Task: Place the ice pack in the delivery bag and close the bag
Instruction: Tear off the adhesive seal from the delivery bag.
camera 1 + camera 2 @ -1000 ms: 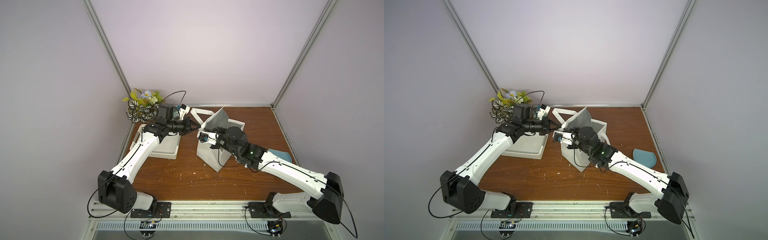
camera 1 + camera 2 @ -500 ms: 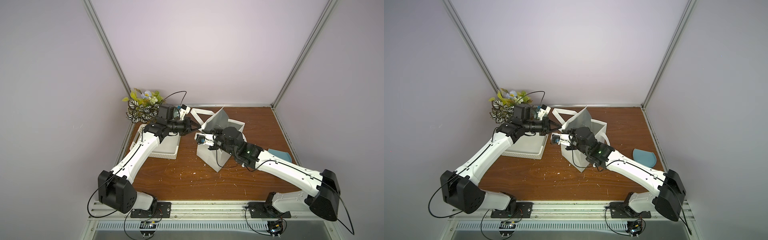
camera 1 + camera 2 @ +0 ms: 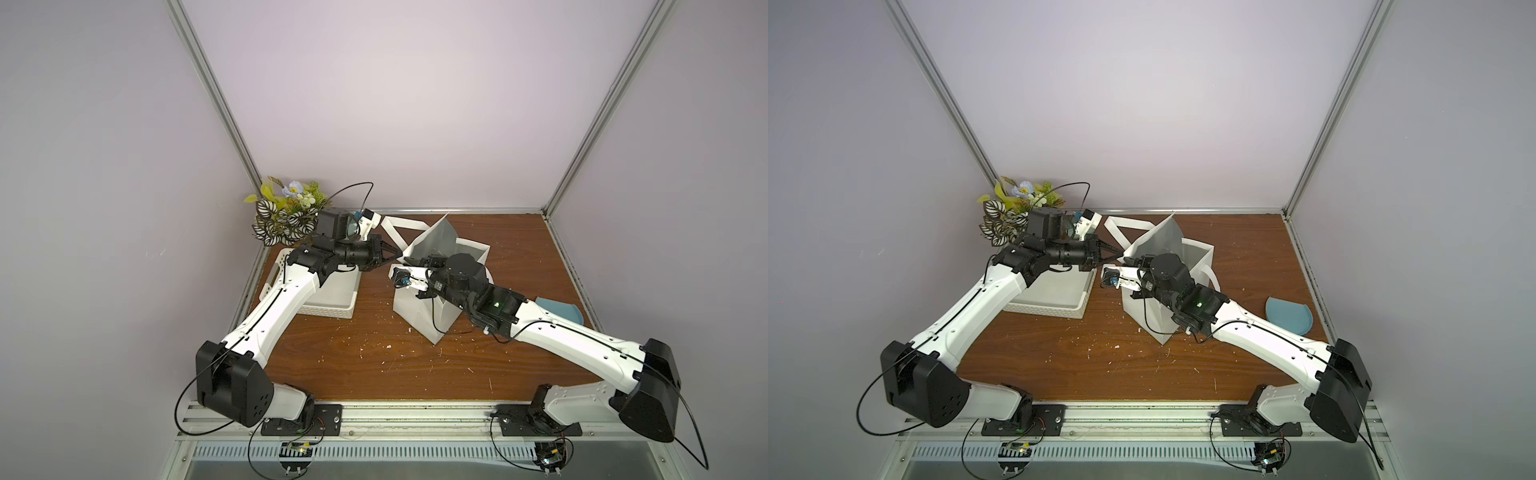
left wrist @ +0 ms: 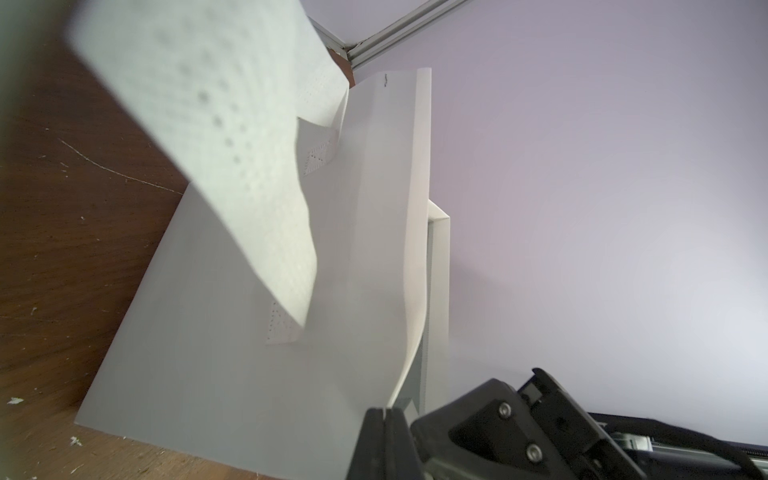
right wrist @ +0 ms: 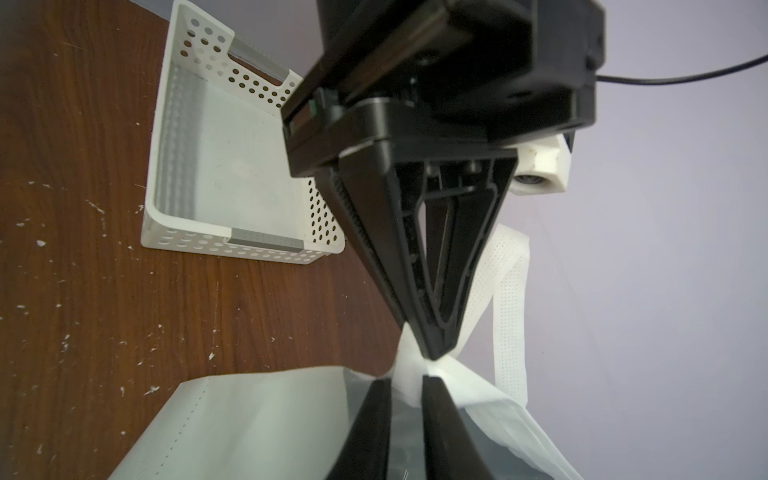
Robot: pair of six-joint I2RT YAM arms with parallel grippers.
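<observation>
In both top views the delivery bag (image 3: 419, 309) stands upright mid-table (image 3: 353, 361), mouth open, its flap (image 3: 436, 243) raised with the silver side showing. The left gripper (image 3: 399, 253) reaches in from the left, jaws clamped tight on the flap's left corner. Just beside it, the right gripper (image 3: 410, 260) hovers at the bag's left rim, tips almost meeting the left's. A perforated basket (image 3: 328, 309) sits left of the bag, and a blue dish (image 3: 1289, 318) lies off to the right.

Left wrist view: the left gripper (image 4: 384, 419) has its fingers pressed together with the flap's thin white edge pinched between them. A blurred handle (image 4: 232, 166) hangs across the bag's wall.

Right wrist view: the right gripper (image 5: 407, 399) has its fingers a narrow gap apart, with soft white material lying in that gap. Whether they squeeze it, I cannot tell. Just beyond them the left gripper (image 5: 432, 353) bites a bunch of white fabric. The ice pack I cannot place: that white material is bag fabric.
</observation>
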